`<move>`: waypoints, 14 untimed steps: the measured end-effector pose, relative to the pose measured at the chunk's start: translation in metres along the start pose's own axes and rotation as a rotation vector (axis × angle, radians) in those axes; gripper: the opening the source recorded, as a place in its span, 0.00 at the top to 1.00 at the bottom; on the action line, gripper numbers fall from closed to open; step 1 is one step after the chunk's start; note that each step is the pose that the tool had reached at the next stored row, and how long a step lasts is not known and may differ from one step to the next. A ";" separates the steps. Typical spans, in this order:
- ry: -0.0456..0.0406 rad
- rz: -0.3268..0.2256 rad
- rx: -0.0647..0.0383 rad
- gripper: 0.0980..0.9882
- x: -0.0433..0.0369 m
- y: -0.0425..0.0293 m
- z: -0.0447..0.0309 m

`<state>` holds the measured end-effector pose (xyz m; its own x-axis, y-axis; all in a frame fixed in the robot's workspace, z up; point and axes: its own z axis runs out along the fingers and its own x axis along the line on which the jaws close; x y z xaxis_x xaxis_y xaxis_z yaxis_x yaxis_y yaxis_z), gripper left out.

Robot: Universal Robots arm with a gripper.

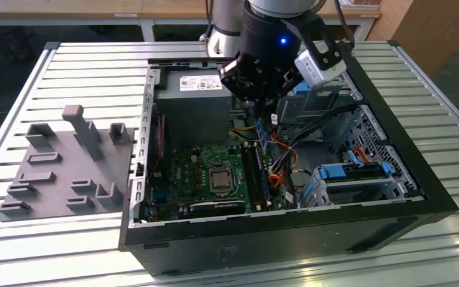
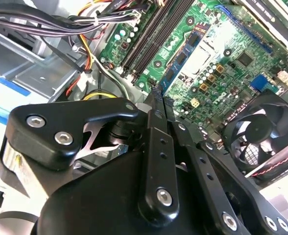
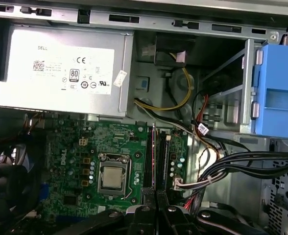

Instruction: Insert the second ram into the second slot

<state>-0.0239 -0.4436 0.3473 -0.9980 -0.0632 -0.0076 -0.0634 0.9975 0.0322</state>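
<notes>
— Gripping anything, that tool point(image 2: 157, 94)?

— Yes, it is clenched on the second ram point(image 2: 184, 53), with its fingers point(image 2: 153, 142) pressed on the flat faces. The stick hangs above the memory slots point(image 1: 255, 174), clear of them, inside the open computer case point(image 1: 293, 221) on the bench point(image 1: 78, 66).

— What could go wrong from here?

— Mostly alignment, I'd judge. The slots lie close side by side, so a small sideways offset could put the stick on the wrong one or on the ridge between them. If it comes down tilted, one end would seat before the other and the stick could flex. I can't tell whether the latches at the slots' ends stand open, and shut ones would block it.

— And the wiring?

— The cables point(image 3: 217, 164) run just beside the slots, on the side away from the processor socket point(image 3: 112, 178). A loose loop straying over the slots could get trapped under the stick.

— Which way does it point?

— In both wrist views its long axis runs parallel to the slots, in line with them. It stands on its long edge, thin as a line in the first wrist view, and the lower edge seems to face the slots. I can't make out its notch, so a reversed stick is another risk.
</notes>
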 end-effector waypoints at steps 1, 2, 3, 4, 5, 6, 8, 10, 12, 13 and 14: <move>-0.0001 0.002 0.000 0.96 0.0000 -0.0001 0.0007; -0.0001 0.003 0.000 0.96 0.0001 -0.0003 0.0013; -0.0001 0.004 0.000 0.96 0.0001 -0.0004 0.0018; -0.0001 0.004 0.000 0.96 0.0000 -0.0005 0.0024; 0.0000 0.003 0.000 0.96 0.0000 -0.0005 0.0026; 0.0000 0.004 0.000 0.96 0.0001 -0.0006 0.0029; -0.0001 0.003 0.000 0.96 0.0001 -0.0007 0.0035; -0.0001 0.004 0.000 0.96 0.0001 -0.0008 0.0040; -0.0001 0.003 0.000 0.96 0.0001 -0.0008 0.0046; -0.0001 0.004 0.000 0.96 0.0001 -0.0008 0.0049; -0.0001 0.003 0.000 0.96 0.0001 -0.0009 0.0051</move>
<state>-0.0239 -0.4443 0.3422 -0.9982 -0.0597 -0.0076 -0.0599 0.9977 0.0321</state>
